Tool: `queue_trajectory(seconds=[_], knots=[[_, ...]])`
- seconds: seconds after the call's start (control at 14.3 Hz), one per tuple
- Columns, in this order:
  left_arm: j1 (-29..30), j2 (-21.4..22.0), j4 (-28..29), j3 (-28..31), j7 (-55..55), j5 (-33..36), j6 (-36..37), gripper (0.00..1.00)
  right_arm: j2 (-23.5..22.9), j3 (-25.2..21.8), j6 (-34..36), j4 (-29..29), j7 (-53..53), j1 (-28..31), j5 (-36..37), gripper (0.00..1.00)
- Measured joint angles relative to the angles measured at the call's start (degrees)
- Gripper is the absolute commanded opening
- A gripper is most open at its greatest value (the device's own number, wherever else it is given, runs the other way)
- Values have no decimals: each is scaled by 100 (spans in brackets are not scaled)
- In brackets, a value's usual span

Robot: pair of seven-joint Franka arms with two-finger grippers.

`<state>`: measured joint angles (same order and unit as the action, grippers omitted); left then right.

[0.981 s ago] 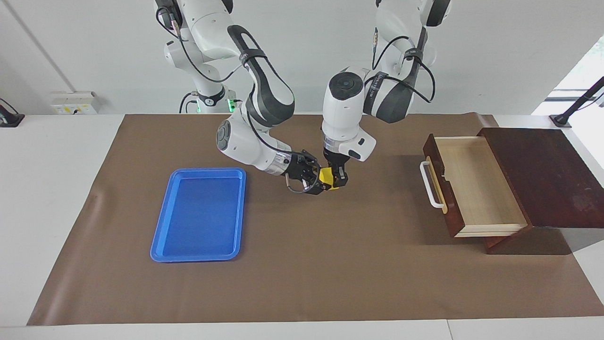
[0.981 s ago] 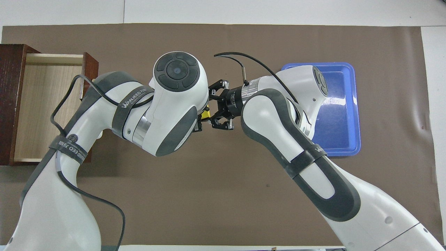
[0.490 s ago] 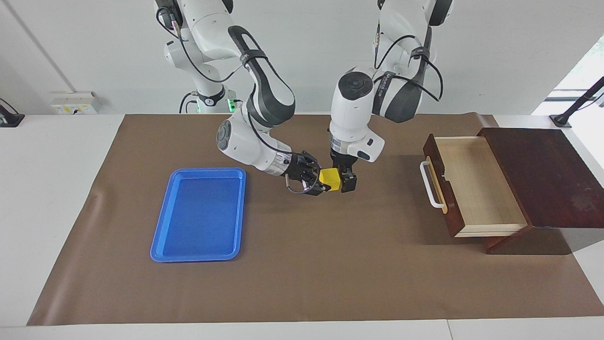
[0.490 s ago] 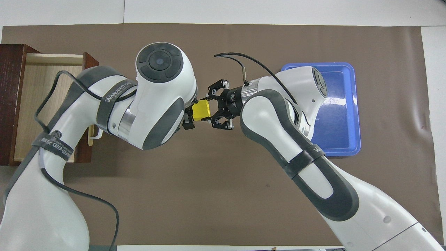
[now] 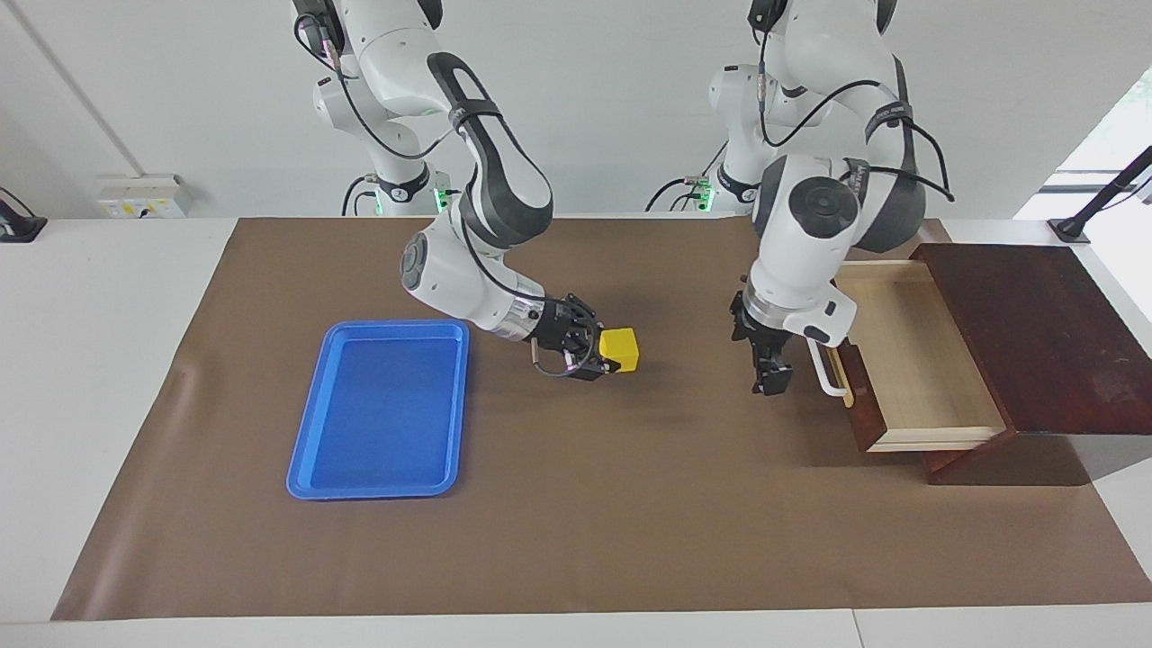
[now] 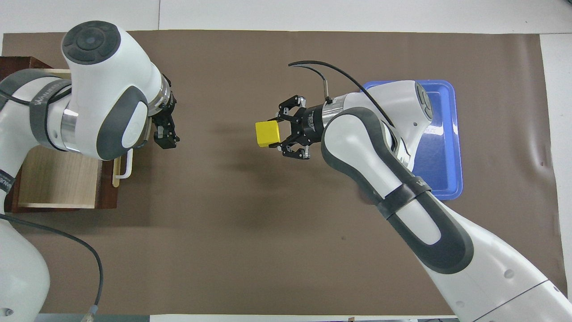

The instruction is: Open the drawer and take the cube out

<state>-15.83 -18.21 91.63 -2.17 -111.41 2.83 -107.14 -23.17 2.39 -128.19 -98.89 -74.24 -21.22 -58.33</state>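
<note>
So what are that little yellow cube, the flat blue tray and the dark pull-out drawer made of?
The small yellow cube looks like matte plastic or painted wood; its faces are flat and even, so I can't tell which. The flat blue tray seems glossy moulded plastic: rounded rim, light glare. The dark reddish-brown drawer looks like stained wood with a pale, grained interior and a white bar handle, probably plastic or coated metal.

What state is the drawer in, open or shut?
Open: the drawer is pulled out of its box, bare pale interior showing; the cube is out, in the right gripper.
</note>
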Motion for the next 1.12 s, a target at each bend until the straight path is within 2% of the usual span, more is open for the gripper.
queue_trajectory(seconds=[0.28, 0.56, 0.91, 1.12], knots=[[739, 22, 68, 2, 1071, 48, 0, 100, 1, -52, 922, -2, 534, 1251, 14, 0], [1170, 57, 132, -56, 1919, 46, -10, 100, -7, -90, 1218, -315, 949, 2393, 533, 0], [1606, 132, 177, -75, 2487, 155, -48, 100, -41, -105, 1325, -1228, 2372, 3251, 625, 0], [2045, 130, 183, -44, 3046, 435, -190, 100, -36, -152, 1461, -1333, 2494, 3387, 685, 0]])
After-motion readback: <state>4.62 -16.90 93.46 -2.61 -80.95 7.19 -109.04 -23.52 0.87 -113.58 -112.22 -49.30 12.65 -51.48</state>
